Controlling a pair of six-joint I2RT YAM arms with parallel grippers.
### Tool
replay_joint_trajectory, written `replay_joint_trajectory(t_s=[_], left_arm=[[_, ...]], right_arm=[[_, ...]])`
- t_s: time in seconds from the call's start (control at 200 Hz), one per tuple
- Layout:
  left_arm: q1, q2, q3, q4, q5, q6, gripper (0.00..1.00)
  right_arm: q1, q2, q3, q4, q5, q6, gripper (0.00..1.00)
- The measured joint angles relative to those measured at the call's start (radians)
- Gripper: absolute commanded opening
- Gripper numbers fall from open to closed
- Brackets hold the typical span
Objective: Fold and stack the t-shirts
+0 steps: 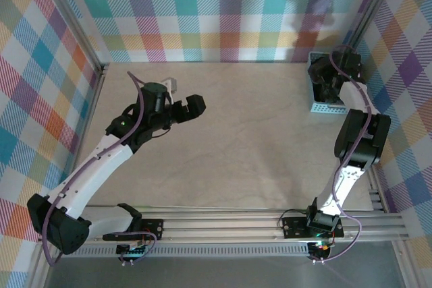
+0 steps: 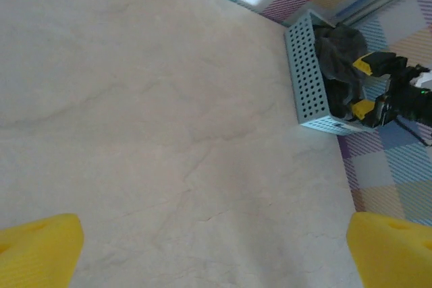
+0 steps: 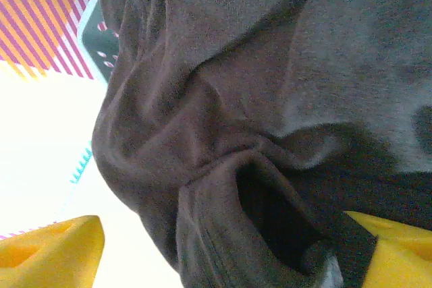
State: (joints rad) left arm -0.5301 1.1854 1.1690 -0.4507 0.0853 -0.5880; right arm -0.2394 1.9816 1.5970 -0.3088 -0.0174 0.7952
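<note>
I am watching the right pincer (image 3: 223,251) dipping into the light blue perforated plastic basket (image 1: 325,108) at upper right, released, straddling the crumpled dark charcoal cotton t-shirts (image 3: 270,92) lying inside. The left pincer (image 2: 214,251) is hovering released over the beige worktop (image 1: 243,146).

Crumpled cotton t-shirts (image 3: 270,99): dark charcoal, plain.
Perforated plastic basket (image 2: 307,79): light blue.
Smooth flat tabletop (image 1: 236,139): beige, faintly veined.
Enclosure walls (image 1: 223,11): pastel plaid.

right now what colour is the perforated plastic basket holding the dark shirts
Light blue. The perforated plastic basket shows best in the left wrist view.
</note>
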Motion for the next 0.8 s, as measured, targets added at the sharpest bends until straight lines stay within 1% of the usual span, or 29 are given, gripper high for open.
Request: replay_joint_trajectory(t_s=[0.04,0.125,0.175,0.225,0.285,0.35,0.41,0.69,0.8], left_arm=[[0.000,-0.001,-0.006,0.000,-0.003,-0.003,1.00],[0.000,-0.003,-0.006,0.001,-0.009,-0.004,1.00],[0.000,-0.009,-0.006,0.002,-0.011,-0.004,1.00],[0.000,-0.014,-0.006,0.002,-0.015,-0.003,1.00],[0.000,-0.020,-0.006,0.002,-0.019,-0.003,1.00],[0.000,-0.024,-0.006,0.001,-0.025,-0.003,1.00],[0.000,-0.026,-0.006,0.002,-0.027,-0.003,0.99],[-0.003,-0.056,-0.030,0.008,-0.031,-0.007,0.99],[-0.005,-0.069,-0.030,0.008,-0.035,-0.006,0.99]], right_arm=[[-0.002,0.021,0.023,0.000,-0.013,0.014,0.75],[-0.004,0.068,0.068,0.001,-0.040,0.032,0.58],[-0.005,0.085,0.081,0.000,-0.053,0.050,0.54],[-0.007,0.092,0.081,-0.002,-0.065,0.058,0.53],[-0.008,0.092,0.079,-0.005,-0.074,0.066,0.56],[-0.008,0.088,0.074,0.001,-0.079,0.076,0.65],[-0.008,0.077,0.063,-0.009,-0.077,0.084,0.70],[-0.008,-0.054,0.013,-0.138,-0.026,0.108,0.81],[-0.008,-0.099,-0.015,-0.154,-0.028,0.141,0.83]])
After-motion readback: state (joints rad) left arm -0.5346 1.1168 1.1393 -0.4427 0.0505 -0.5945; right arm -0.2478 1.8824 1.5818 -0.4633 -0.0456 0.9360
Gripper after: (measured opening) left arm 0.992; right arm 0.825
